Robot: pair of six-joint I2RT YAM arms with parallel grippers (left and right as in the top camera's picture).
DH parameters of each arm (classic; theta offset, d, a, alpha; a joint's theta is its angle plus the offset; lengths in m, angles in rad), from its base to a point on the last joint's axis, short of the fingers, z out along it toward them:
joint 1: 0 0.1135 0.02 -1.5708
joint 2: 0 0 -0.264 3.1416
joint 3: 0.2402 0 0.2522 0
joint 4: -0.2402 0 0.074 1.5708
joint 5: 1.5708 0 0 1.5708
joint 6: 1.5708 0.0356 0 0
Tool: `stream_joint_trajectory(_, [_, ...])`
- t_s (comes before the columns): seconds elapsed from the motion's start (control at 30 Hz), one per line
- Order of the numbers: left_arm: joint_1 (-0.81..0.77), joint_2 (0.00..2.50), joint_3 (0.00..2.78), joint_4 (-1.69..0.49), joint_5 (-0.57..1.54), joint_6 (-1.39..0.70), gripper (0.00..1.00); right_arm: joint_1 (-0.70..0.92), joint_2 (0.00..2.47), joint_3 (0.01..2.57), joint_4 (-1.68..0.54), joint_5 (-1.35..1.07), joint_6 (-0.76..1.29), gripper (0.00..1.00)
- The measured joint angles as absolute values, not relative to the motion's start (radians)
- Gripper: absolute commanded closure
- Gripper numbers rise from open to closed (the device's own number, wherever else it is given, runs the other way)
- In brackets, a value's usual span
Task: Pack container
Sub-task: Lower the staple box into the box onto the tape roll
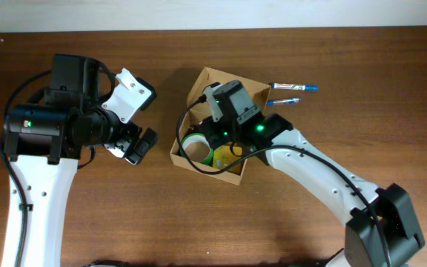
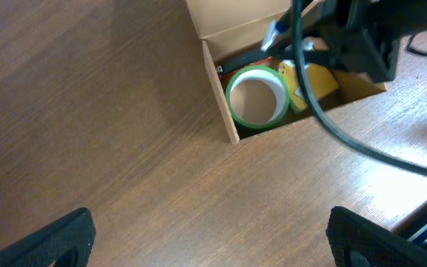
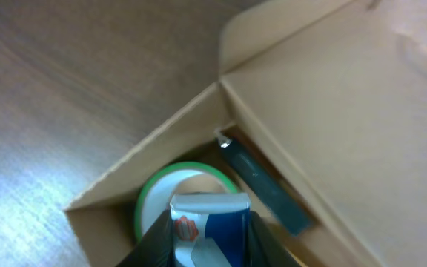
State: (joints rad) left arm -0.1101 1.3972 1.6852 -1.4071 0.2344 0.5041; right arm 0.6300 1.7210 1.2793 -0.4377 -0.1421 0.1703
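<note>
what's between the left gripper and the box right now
Only a bare stretch of table lies between the left gripper and the box. It shows in the overhead and left wrist views.

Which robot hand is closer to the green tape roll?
Right. The right end effector hangs just above the green tape roll in the box, gripping a blue-and-white item. The left end effector hovers open beside the box.

Left arm [image 1: 39, 178]: we find it bent, left gripper [image 2: 213, 241] spread wide | Right arm [image 1: 310, 167]: we find it extended, right gripper [image 3: 204, 239] clamped on blue-and-white item [image 3: 212, 211]
</note>
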Motion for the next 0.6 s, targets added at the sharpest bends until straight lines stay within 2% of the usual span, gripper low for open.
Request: stream_joint_trajectory(0.6, [-0.110, 1.397, 1.685, -1.407, 0.234, 0.504, 0.00, 0.699, 1.818, 1.279, -0.392, -0.163, 0.176, 0.74])
